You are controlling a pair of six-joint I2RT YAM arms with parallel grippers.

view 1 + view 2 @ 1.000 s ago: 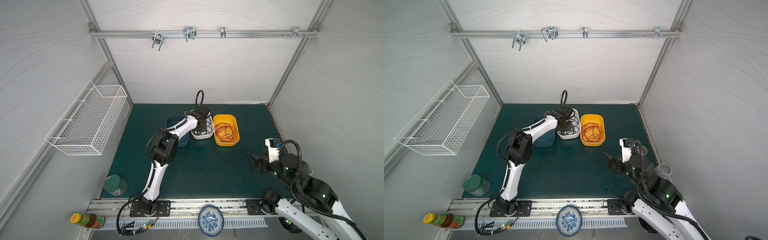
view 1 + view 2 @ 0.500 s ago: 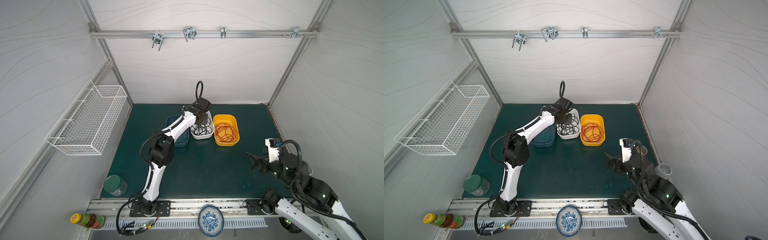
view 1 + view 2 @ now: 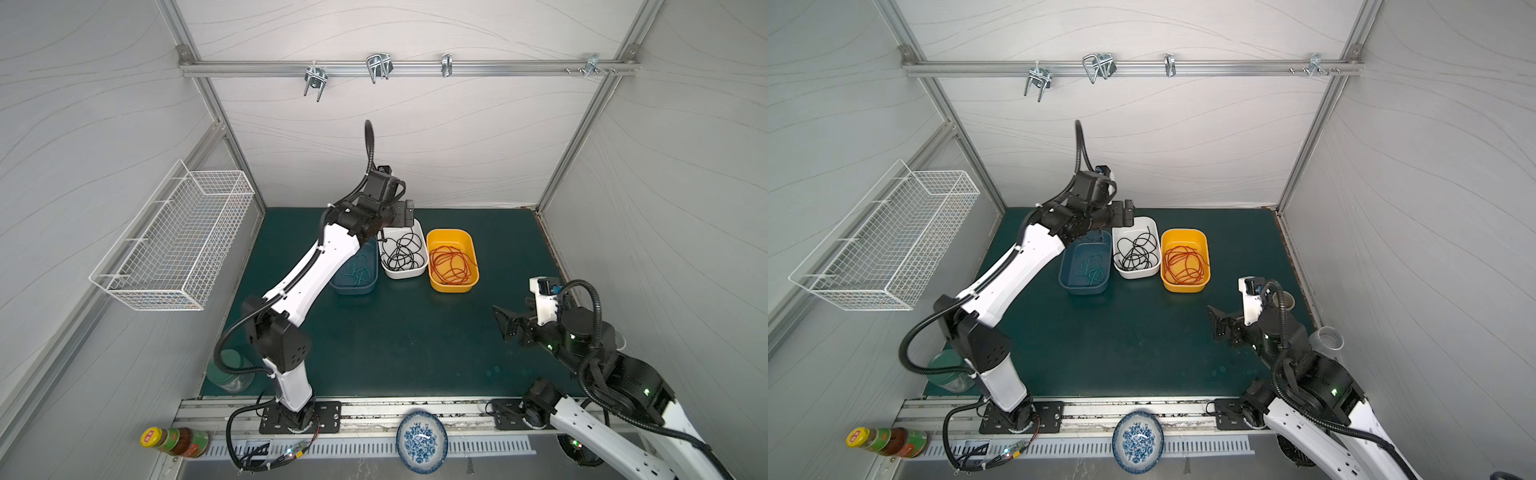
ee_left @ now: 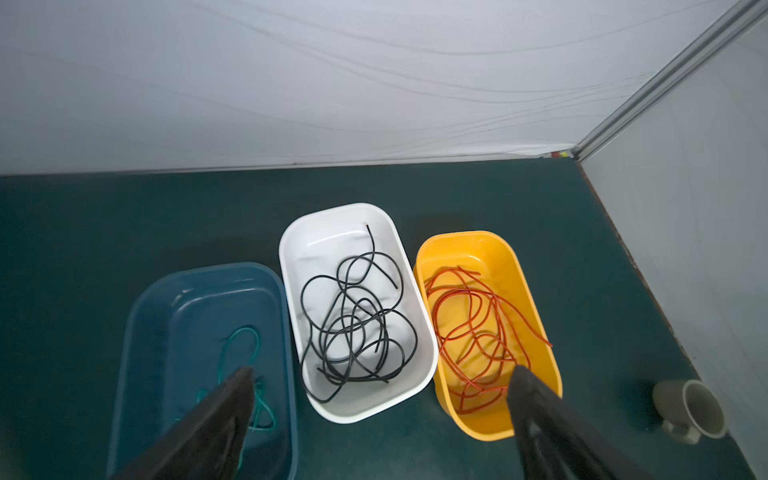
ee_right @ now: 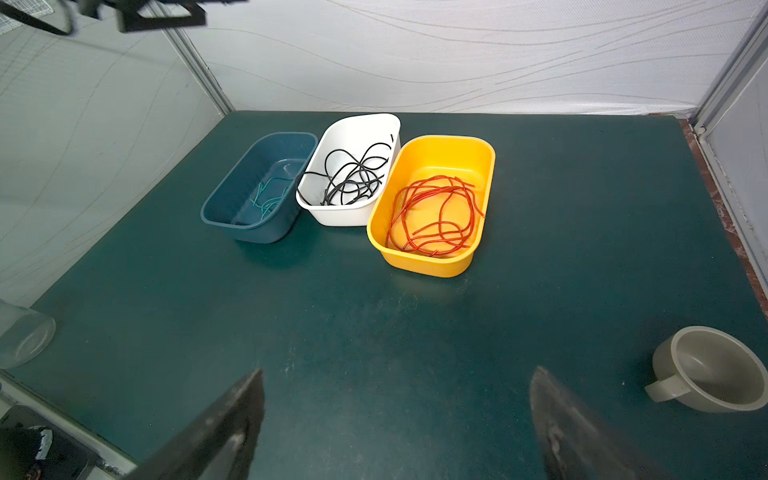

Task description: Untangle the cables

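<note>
**Three cables in three tubs, both claws wide and empty**

The white tub [image 4: 324, 232] stands at the far middle of the green mat [image 5: 374, 311] and serves as the marker for everything else. The black cable [image 4: 353, 328] lies inside it in a loose heap of overlapping loops, with one free end pointing toward the tub's far wall.

The yellow tub [image 4: 457, 249] sits just beside the white tub on its right and holds the red cable [image 4: 478, 328] in open coils across its floor. The blue tub [image 4: 199, 291] sits just beside the white tub on its left. The teal-green cable [image 4: 241, 353] lies in it as a small curl, partly hidden behind a finger in the left wrist view.

The left gripper [image 4: 382, 372] hangs above the far end of the white tub. Its fingers [image 4: 224, 415] are spread wide apart, with nothing between them and no cable touching them.

The right gripper [image 5: 399, 370] is well apart from the white tub, out past the yellow tub toward the near right of the mat. It hangs over bare mat with its jaws fully spread and holds nothing.

A grey cup [image 5: 715, 365] stands on the mat farther to the right, well apart from the white tub.
</note>
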